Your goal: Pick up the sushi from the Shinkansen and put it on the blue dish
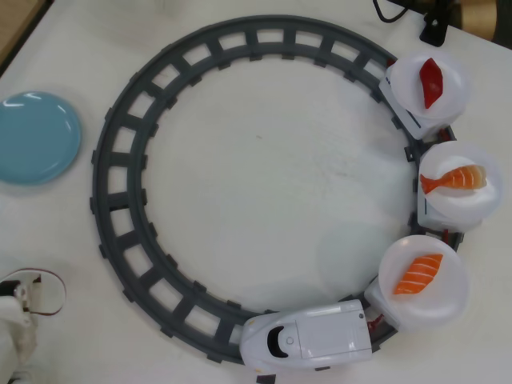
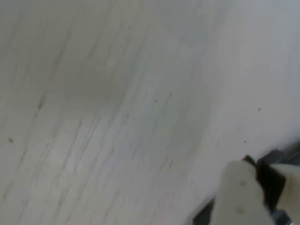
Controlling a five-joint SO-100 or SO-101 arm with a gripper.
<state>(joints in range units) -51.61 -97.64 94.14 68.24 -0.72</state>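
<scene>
The sushi (image 1: 452, 179), orange with pale stripes and a forked tail on white rice, lies on the middle white plate at the right of the overhead view. The white Shinkansen (image 1: 308, 336) stands on the track at the bottom, with its three plate cars curving up the right side. The blue dish (image 1: 36, 138) sits bare at the far left. In the wrist view blurred white parts of my gripper (image 2: 253, 185) show, with dark pieces between and behind them, at the lower right over bare table. I cannot tell how the jaws stand, and nothing is seen held. The gripper is far from the sushi.
A dark grey ring of track (image 1: 120, 232) fills the table's middle. A dark red piece (image 1: 430, 80) rides the top plate and a flat salmon piece (image 1: 418, 274) the lower one. Part of the white arm (image 1: 16, 320) shows at the bottom left. A black cable (image 1: 432, 24) lies top right.
</scene>
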